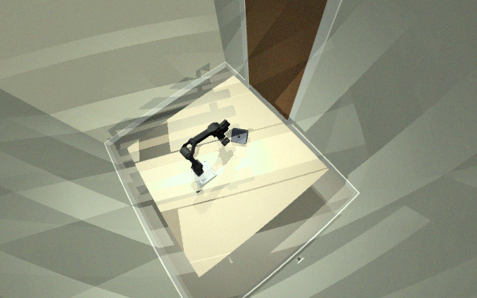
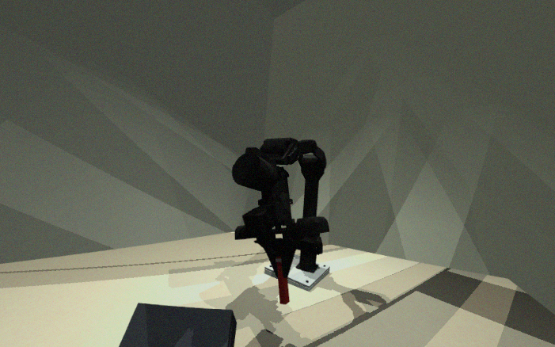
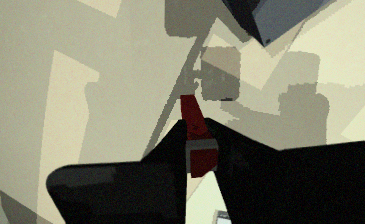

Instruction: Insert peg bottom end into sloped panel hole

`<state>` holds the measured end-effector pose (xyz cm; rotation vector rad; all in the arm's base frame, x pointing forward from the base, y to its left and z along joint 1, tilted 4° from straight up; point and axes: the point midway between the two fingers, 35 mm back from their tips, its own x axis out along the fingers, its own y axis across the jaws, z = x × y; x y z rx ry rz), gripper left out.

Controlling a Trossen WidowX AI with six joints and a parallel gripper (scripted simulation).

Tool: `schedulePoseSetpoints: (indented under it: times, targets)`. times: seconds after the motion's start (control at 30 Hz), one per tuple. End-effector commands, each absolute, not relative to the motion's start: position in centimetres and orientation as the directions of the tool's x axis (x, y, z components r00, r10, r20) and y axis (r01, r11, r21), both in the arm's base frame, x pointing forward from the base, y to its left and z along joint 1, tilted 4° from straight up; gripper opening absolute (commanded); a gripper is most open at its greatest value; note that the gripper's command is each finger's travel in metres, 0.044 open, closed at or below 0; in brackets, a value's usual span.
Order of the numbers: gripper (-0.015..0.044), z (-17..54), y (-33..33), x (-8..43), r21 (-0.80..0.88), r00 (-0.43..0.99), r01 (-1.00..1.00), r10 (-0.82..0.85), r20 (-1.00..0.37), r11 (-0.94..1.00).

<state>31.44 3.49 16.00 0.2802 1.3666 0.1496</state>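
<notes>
A slim red peg with flat sides and a grey band near its top is held between my fingers. My gripper is shut on it. In the exterior view the peg points down, tilted slightly, and its lower end appears to be off the table. The dark blue-grey sloped panel stands apart from the peg, beyond the gripper from the arm's base. Its small dark hole shows near the middle of its face; the hole's shape is too small to tell. In the top view the peg cannot be made out.
The arm's white base plate sits on the pale table, behind the gripper in the exterior view. Shadows of the arm fall across the table around the gripper. Low pale edging runs around the table area.
</notes>
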Motion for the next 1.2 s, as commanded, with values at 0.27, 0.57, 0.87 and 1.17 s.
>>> schedulePoseSetpoints:
  times: [0.27, 0.57, 0.87, 1.17]
  targets:
    - [0.0, 16.2, 2.3, 31.9, 0.307, 0.236, -0.012, 0.301, -0.924, 0.952]
    - [0.0, 16.4, 1.3, 32.3, 0.315, 0.264, -0.062, 0.32, -0.91, 0.947]
    - [0.0, 16.5, 0.3, 32.6, 0.318, 0.294, -0.112, 0.337, -0.894, 0.941]
    - [0.0, 16.7, -0.7, 32.9, 0.315, 0.325, -0.162, 0.352, -0.878, 0.935]
